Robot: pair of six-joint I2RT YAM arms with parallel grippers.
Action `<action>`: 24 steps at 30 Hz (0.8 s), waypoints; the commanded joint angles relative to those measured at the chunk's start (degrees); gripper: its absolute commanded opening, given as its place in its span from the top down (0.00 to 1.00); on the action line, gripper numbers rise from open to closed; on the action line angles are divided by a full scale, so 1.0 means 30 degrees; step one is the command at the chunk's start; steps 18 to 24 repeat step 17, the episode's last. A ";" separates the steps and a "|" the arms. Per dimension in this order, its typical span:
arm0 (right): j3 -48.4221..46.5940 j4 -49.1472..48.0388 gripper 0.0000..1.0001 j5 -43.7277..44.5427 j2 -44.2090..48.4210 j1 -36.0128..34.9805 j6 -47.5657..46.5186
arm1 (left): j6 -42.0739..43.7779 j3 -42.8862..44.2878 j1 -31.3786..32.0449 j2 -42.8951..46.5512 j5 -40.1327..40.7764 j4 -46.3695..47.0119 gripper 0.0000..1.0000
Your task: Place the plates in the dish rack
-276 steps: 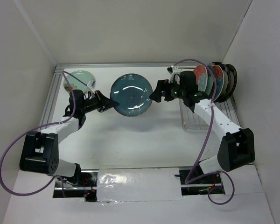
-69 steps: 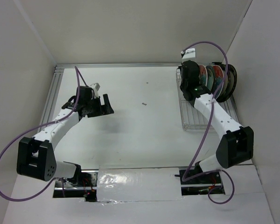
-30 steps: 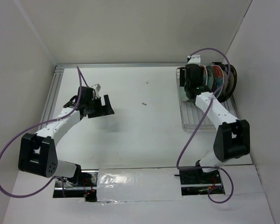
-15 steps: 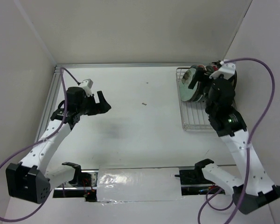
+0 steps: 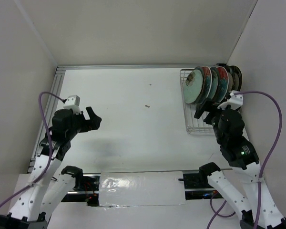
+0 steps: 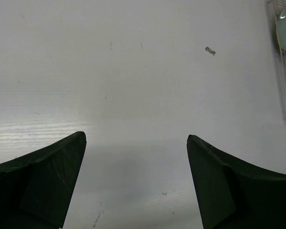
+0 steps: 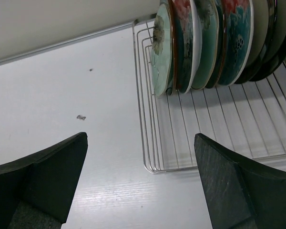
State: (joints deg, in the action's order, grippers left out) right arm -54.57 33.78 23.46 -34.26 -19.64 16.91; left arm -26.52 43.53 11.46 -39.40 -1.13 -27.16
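Several plates (image 5: 212,82) stand on edge in a row at the far end of the silver wire dish rack (image 5: 193,123), at the table's right. A pale mint plate (image 7: 161,47) fronts the row, with red-and-teal flowered and dark ones behind it. My right gripper (image 5: 205,110) hovers open just in front of the rack's near part, holding nothing; in its wrist view its jaws (image 7: 140,137) stand wide above the rack's near left corner (image 7: 157,164). My left gripper (image 5: 94,121) is open and empty over bare table at the left (image 6: 136,137).
A small dark speck (image 5: 147,106) lies mid-table. The near half of the rack (image 7: 219,129) holds no plates. White walls close in the table on three sides. An aluminium rail (image 5: 50,102) runs along the left edge.
Both arms have drawn back toward the near edge. My right gripper left the row of plates in the rack and is wide open; the plates stay standing.
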 commanded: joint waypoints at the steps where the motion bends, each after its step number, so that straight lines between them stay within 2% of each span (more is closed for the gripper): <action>1: 0.0521 0.0752 0.01 -0.0465 0.0873 -0.0134 0.0810 | 0.0638 -0.0505 0.0104 0.1702 0.1694 -0.0643 0.00; 5: 0.1399 0.0752 0.01 -0.0995 0.1574 -0.0134 0.0810 | 0.0054 -0.0916 0.0104 0.3258 0.1897 -0.0821 0.00; 10: 0.1810 0.0371 0.01 -0.1405 0.1577 -0.0134 0.0810 | -0.0124 -0.0916 0.0280 0.3259 0.2512 -0.0881 0.00; 24: 0.1987 0.0195 0.01 -0.1757 0.1752 -0.0134 0.0605 | 0.0052 -0.0916 0.0280 0.3084 0.2164 -0.0440 0.00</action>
